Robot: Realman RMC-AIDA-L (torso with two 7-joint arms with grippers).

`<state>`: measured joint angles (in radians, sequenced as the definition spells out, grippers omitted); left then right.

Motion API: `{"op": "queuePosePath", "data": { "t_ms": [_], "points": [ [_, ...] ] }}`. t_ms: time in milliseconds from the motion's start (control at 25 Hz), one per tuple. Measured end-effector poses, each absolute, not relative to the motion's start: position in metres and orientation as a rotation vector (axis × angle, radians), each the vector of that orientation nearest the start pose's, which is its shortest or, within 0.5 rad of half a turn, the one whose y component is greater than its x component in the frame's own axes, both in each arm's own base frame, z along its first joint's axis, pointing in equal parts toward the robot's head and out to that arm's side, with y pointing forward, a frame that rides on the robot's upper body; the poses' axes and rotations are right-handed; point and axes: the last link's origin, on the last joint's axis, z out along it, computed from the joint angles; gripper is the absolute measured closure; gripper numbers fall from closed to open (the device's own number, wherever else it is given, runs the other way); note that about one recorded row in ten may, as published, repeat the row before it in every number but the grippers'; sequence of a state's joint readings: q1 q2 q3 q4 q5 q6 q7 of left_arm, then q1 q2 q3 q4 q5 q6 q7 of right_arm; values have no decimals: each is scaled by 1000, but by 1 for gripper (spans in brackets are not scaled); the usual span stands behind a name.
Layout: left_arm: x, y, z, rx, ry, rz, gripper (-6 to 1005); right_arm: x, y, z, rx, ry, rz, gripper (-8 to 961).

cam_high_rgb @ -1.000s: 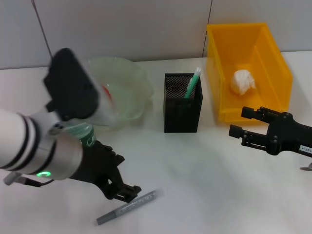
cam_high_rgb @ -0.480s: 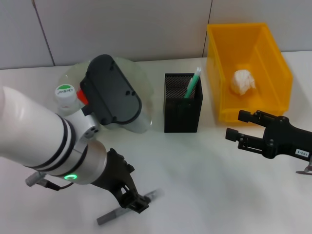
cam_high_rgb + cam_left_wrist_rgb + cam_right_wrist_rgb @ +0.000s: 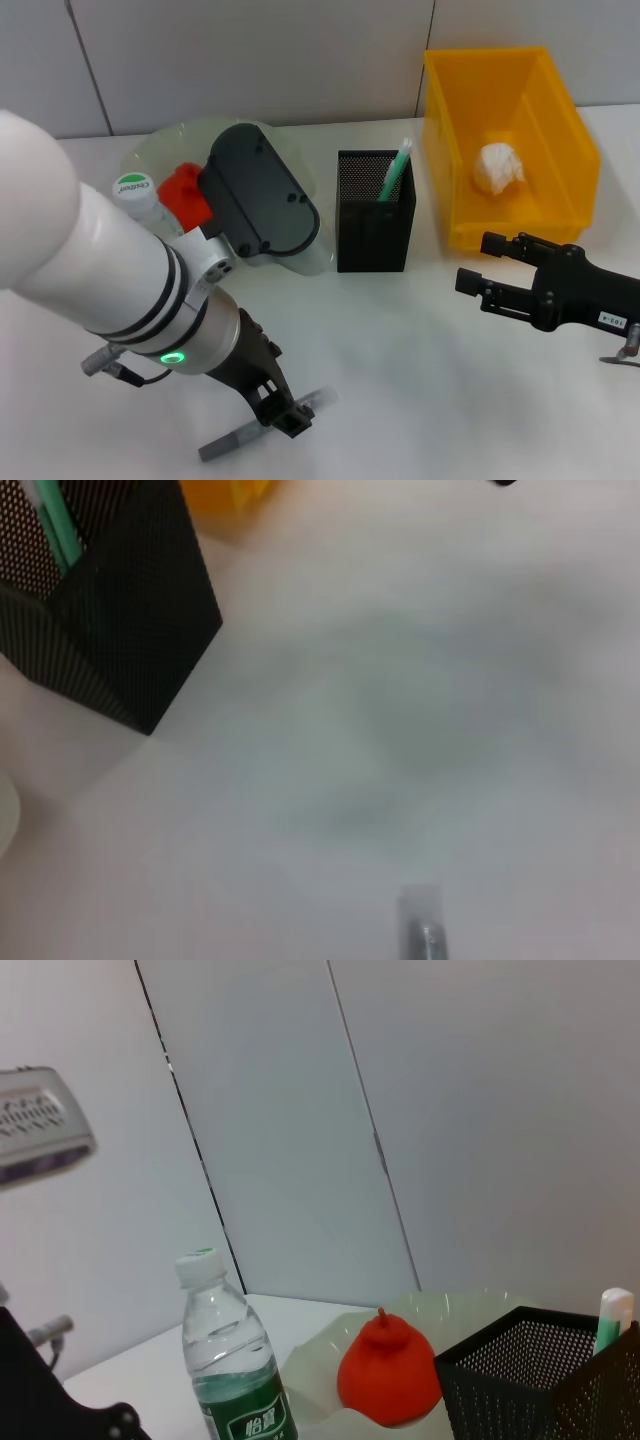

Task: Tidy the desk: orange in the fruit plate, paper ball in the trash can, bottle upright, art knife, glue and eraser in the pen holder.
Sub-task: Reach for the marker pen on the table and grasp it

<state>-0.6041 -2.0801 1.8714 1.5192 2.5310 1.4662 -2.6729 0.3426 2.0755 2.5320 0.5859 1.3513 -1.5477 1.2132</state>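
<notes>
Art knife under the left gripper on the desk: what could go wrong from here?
The left gripper sits low over the grey art knife, which lies flat; a grasp may slip or push it along the desk. The left arm is close to the upright bottle and could tip it.

The bottle [image 3: 133, 193], standing at about 10 o'clock on the desk, has a green round mark on its white cap with small white letters; they are too small to read surely. In the right wrist view its green label [image 3: 243, 1415] carries white Chinese characters, which look like "怡寶". A small white sticker [image 3: 611, 321] on the right arm, at about 4 o'clock, has dark print like numbers, but I cannot read it.
</notes>
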Motion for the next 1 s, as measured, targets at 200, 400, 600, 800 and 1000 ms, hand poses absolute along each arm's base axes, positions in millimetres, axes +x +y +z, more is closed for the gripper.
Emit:
{"op": "queuePosePath", "data": {
  "t_ms": [200, 400, 600, 800, 1000],
  "points": [
    [-120, 310, -79, -2806, -454, 615, 227, 314, 289, 16, -2405, 704, 874, 186],
    [-125, 310, -86, -2811, -452, 657, 226, 315, 289, 16, -2401, 709, 869, 186],
    [-126, 307, -91, -2823, -437, 676, 226, 315, 289, 14, -2401, 718, 864, 186],
    [-126, 304, -95, -2829, -417, 686, 227, 317, 290, 13, -2398, 728, 857, 187],
    [-125, 304, -96, -2828, -411, 678, 227, 317, 289, 11, -2400, 734, 855, 187]
  ]
}}
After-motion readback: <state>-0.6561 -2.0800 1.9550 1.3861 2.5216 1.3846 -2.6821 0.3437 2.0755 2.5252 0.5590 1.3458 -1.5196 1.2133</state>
